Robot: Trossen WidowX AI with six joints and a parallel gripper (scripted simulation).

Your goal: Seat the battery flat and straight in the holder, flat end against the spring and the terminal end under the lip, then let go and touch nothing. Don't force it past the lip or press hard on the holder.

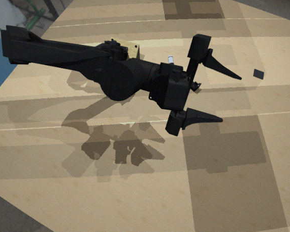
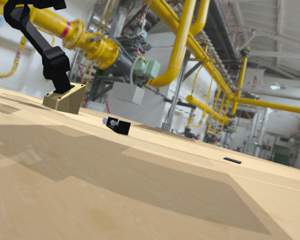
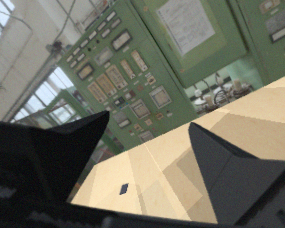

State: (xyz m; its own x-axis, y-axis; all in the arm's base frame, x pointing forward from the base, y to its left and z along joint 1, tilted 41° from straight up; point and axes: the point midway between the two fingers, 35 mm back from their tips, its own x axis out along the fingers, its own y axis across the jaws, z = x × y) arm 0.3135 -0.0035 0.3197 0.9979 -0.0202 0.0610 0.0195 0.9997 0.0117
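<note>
Your gripper (image 1: pixel 231 99) has its jaws spread wide with nothing between them; in the wrist view the green control panel and table top (image 3: pixel 230 124) with a small dark square show between the two dark fingers. It hangs above the table, pointing toward the right edge as the top view frames it. Just behind the wrist, partly hidden by the arm (image 1: pixel 67 53) in the top view, you can see the pale end of the battery (image 1: pixel 170 59). In the exterior view the battery (image 2: pixel 111 122) lies on the table with its pale end sticking out of the black holder (image 2: pixel 120 127); whether it sits flat and straight in there, you cannot tell. The holder rests near the far edge of the table, a little way from the arm's tan base block (image 2: pixel 65 98). A small flat black square (image 1: pixel 258 74) lies on the table ahead of the fingertips, toward the right edge, well apart from the holder.
</note>
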